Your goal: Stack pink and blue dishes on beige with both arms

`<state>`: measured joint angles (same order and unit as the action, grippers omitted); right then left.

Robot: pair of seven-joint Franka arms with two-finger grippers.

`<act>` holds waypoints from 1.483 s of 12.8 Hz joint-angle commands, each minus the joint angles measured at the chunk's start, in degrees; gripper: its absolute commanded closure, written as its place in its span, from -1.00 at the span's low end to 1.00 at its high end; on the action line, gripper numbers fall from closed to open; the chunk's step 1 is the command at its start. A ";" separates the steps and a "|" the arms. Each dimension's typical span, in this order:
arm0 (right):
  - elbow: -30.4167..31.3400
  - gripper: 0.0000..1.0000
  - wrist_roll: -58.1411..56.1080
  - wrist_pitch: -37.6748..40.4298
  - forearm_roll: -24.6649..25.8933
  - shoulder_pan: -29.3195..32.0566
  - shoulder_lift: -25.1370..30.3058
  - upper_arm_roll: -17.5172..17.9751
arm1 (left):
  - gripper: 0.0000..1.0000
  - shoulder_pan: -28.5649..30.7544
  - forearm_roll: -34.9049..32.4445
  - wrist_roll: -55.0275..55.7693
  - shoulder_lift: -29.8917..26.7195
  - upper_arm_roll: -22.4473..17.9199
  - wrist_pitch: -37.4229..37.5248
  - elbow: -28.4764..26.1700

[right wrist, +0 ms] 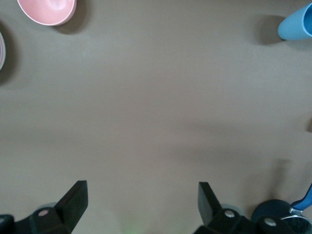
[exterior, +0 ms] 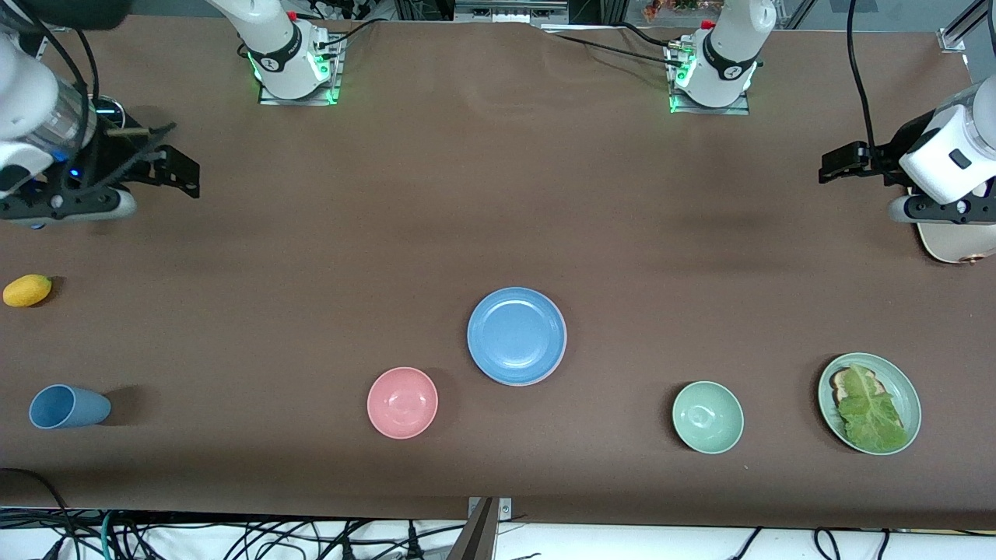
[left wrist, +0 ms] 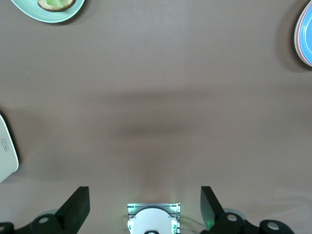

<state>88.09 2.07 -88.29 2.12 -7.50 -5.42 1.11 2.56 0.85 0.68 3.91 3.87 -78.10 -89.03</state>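
The sky-blue plate [exterior: 517, 336] lies flat in the middle of the table, on top of a stack. A thin pale pink rim of the pink plate [left wrist: 303, 57] shows under its edge. The beige plate is hidden; I cannot tell whether it lies beneath them. My left gripper [exterior: 832, 167] hovers open and empty over the left arm's end of the table, well away from the stack; in its wrist view the left gripper [left wrist: 145, 207] is over bare table. My right gripper [exterior: 175, 159] hovers open and empty over the right arm's end; the right gripper [right wrist: 142, 204] is also over bare table.
Nearer the front camera than the stack stand a pink bowl [exterior: 402, 402], a pale green bowl [exterior: 707, 417] and a mint-green plate [exterior: 903, 385] with lettuce on bread. A blue cup [exterior: 68, 407] lies on its side and a yellow fruit [exterior: 27, 290] rests toward the right arm's end. A cream board [exterior: 957, 245] lies under the left wrist.
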 commanded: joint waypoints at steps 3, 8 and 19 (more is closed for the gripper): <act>-3.53 -1.00 0.03 0.40 0.08 0.47 -1.52 0.39 | -1.00 0.17 -0.94 -1.20 -1.09 0.18 -0.21 -0.97; -3.80 -1.00 0.04 -5.13 0.08 0.38 -1.87 0.39 | -1.00 -0.01 -0.85 -1.20 -1.01 0.18 -0.38 -0.80; -4.50 -1.00 1.18 -3.39 -0.10 0.91 -0.99 -0.14 | -1.00 -0.36 0.11 -1.20 -1.01 0.18 -0.47 -0.62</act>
<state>84.39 2.40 -92.85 2.12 -7.01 -6.41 0.91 2.32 0.86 0.64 3.91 4.07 -78.16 -89.03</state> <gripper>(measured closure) 0.000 0.000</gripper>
